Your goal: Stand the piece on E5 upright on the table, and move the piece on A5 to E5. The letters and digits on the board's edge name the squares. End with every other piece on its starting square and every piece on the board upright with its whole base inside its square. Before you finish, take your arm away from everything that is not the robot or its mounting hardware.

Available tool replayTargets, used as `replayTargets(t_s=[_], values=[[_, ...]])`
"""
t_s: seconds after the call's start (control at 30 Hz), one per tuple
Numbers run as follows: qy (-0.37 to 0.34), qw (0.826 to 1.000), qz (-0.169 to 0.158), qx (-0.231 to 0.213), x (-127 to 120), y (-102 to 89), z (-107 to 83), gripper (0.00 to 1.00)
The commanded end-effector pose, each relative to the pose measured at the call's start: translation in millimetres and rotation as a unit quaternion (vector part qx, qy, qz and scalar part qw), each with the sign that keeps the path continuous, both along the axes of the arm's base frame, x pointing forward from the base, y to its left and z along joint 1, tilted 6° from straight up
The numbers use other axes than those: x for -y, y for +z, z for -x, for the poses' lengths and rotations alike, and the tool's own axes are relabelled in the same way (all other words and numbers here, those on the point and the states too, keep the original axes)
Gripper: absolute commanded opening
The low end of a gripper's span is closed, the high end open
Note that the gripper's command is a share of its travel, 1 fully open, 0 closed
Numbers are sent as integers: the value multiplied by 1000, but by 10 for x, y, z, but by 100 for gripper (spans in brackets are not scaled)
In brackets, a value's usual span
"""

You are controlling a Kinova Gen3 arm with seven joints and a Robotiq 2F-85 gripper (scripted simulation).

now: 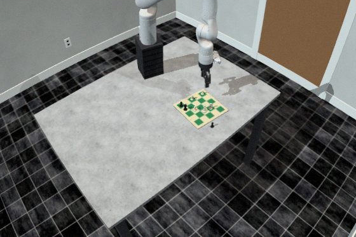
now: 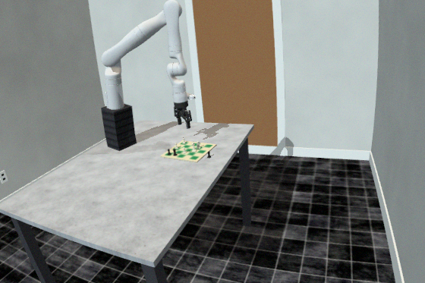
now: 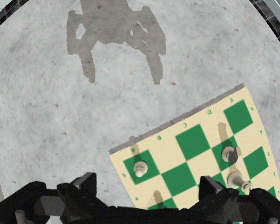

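Black pawn stood upright on the table, just off the chessboard; first step likely done. Gripper hung above the board's far corner, jaws apart, empty. White pawn still on A5; its move to E5 remained.

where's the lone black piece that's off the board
In the top view the black piece stands on the table just off the chessboard's near right edge, apart from it.
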State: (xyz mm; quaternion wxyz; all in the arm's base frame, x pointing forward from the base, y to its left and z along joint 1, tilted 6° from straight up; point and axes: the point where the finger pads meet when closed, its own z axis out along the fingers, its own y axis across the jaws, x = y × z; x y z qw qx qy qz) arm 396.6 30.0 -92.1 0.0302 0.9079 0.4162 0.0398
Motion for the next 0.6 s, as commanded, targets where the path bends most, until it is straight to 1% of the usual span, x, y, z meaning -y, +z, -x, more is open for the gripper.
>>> replayTargets(t_s=[0.0,0.07,0.33,0.57], values=[[-18,1000,1,0,-16,17,49,100],[-18,1000,1,0,-16,17,49,100],[-72,997,3,1,-4,27,128,100],[-88,996,3,1,1,31,152,100]])
